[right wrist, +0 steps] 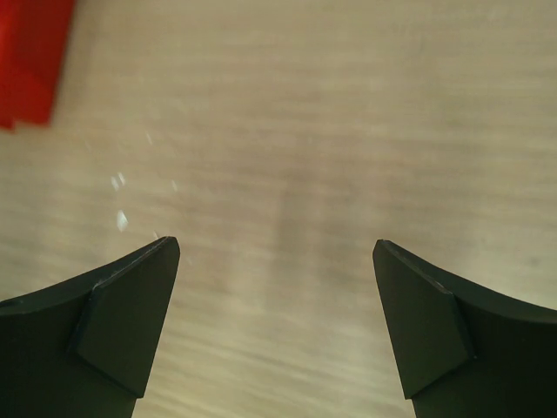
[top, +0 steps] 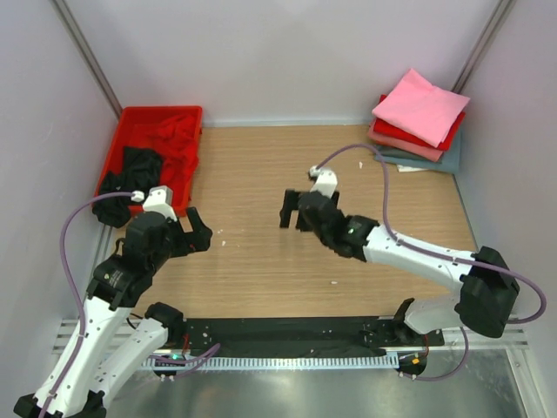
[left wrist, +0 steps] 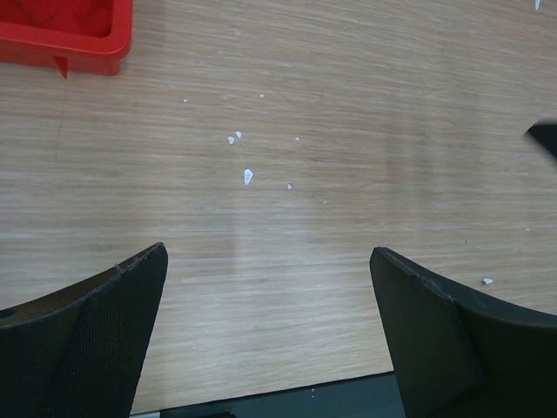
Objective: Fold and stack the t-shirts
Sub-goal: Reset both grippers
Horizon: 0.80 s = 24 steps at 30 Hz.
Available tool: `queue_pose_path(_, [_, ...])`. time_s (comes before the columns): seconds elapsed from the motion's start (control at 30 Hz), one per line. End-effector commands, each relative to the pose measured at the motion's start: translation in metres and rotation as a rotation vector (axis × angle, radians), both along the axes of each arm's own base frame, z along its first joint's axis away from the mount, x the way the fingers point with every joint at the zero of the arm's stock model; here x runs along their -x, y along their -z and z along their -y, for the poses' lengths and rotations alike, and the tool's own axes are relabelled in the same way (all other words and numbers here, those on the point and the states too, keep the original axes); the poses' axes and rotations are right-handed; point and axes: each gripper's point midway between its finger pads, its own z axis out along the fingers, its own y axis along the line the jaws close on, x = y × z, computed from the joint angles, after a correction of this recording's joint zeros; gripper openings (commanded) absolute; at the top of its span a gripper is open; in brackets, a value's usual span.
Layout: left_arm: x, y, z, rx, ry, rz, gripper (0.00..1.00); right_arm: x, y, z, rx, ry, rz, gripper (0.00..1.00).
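While folded pink, red and grey-blue cloth t-shirts [top: 420,109] sit stacked, the black left gripper [left wrist: 270,266] and right gripper [right wrist: 277,252] hang wide open, empty.

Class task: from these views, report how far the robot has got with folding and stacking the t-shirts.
Done: a stack of folded shirts sits in the far right corner, pink on top. In hand: nothing; the left gripper and right gripper are open and empty above the table. Left: a black shirt and a red shirt lie crumpled in the red tray.
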Motion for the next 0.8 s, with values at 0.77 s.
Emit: queue_pose_path(0.77, [-0.006,-0.004,-0.003,0.001,-0.031,0.021,1.00,0.091,0.041,0.024,-0.049,0.006,0.058,1.00])
